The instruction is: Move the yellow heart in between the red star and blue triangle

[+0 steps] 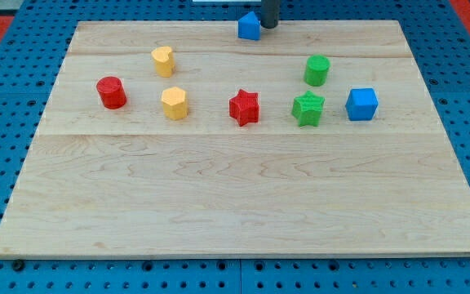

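Note:
The yellow heart sits at the upper left of the wooden board. The red star is near the board's middle. The blue triangle lies at the board's top edge, above the red star. My tip is at the top edge, right next to the blue triangle on its right side. The rod runs up out of the view.
A red cylinder is at the left, a yellow hexagon beside it. A green cylinder, a green star and a blue cube are at the right. The board lies on a blue pegboard.

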`<control>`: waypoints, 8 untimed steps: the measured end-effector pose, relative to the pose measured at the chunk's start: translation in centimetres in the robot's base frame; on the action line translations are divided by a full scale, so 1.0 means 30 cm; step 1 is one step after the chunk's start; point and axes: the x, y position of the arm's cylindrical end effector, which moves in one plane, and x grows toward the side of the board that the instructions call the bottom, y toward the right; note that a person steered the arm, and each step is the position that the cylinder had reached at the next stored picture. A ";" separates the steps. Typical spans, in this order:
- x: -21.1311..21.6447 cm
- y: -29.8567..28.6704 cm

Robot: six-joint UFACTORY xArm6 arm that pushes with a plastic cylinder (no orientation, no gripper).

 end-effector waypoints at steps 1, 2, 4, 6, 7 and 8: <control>0.026 0.083; -0.046 -0.008; 0.062 -0.608; 0.299 -0.580; 0.299 -0.525; 0.299 -0.525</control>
